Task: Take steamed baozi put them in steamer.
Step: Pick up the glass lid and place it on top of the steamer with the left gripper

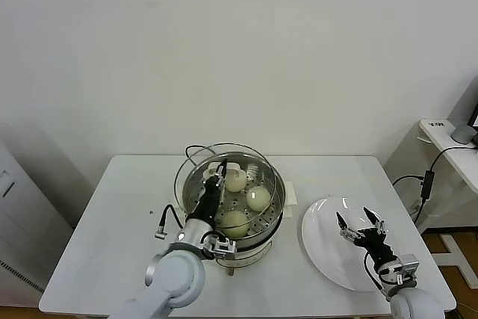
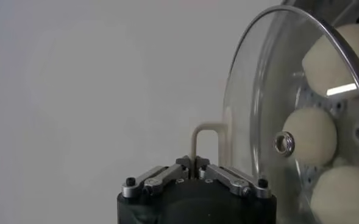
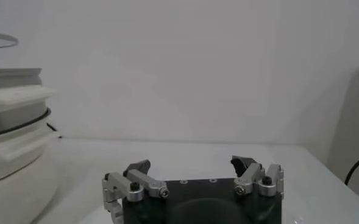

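White wall backs the bench (image 1: 112,244). Left gripper (image 1: 214,181), jaws closed on the glass lid (image 2: 270,115) handle, holds it over the steamer (image 1: 258,248) with baozi (image 1: 258,198) inside; a slip could drop it. Right gripper (image 1: 361,227) waits open-jawed above the plate (image 1: 317,240).

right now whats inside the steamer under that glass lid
Four baozi sit on the perforated tray inside the steamer. The left gripper holds the glass lid over them by its handle. A fifth bun isn't visible.
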Action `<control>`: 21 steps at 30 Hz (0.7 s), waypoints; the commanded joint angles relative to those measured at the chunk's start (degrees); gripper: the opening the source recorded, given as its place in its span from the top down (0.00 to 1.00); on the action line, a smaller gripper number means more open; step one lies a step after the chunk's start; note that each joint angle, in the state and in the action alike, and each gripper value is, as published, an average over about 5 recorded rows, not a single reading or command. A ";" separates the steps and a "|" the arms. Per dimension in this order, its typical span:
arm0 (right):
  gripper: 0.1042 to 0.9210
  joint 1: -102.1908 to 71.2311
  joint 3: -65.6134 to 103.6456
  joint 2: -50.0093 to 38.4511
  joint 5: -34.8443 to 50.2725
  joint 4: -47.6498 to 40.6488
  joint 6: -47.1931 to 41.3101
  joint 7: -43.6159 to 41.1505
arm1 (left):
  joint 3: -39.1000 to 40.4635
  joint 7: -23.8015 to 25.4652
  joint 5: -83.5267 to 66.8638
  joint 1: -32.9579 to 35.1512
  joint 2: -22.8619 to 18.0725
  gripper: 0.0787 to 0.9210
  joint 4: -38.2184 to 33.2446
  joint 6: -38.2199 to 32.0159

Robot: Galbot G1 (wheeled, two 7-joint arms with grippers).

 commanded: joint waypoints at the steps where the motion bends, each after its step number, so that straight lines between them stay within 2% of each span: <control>1: 0.12 0.14 -0.03 0.15 -0.06 -0.23 0.07 -0.08 | 1.37 -0.03 0.38 -0.34 -0.86 0.97 0.68 -0.14; 21: 0.12 0.02 0.13 0.20 -0.12 -0.72 0.21 -0.32 | 1.61 -1.54 1.16 0.46 -2.44 0.97 3.85 -1.75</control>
